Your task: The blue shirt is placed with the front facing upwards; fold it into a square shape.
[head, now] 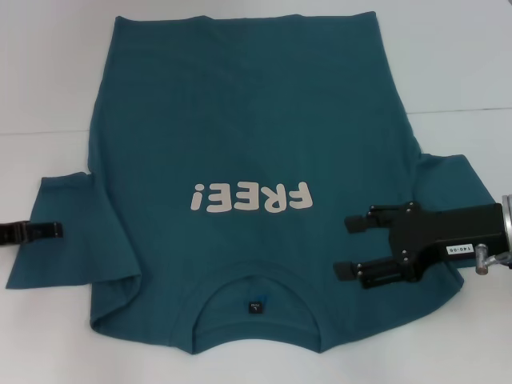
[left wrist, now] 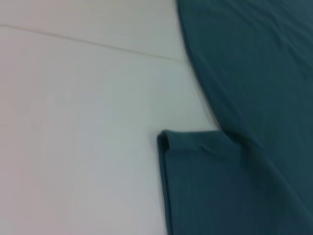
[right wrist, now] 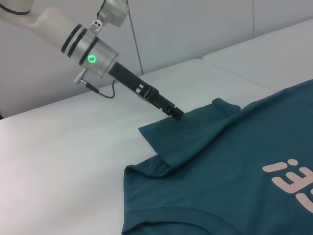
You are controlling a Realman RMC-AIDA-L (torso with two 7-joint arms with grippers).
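We note the blue shirt (left wrist: 254, 73) lying flat on the white desk (left wrist: 83, 137). One sleeve (left wrist: 205, 186) extends from the body with its hemmed edge slightly rolled. A faint seam line (left wrist: 93, 44) crosses the desk surface.

Our right gripper (head: 350, 247): matte black body, two fingers with small screws, a white label with dark print, a silver wrist fitting behind. Our left gripper (right wrist: 177, 114): slim black fingers on a black stem, silver-grey cuff with dark rings, a green light, a thin black cable, white arm casing.
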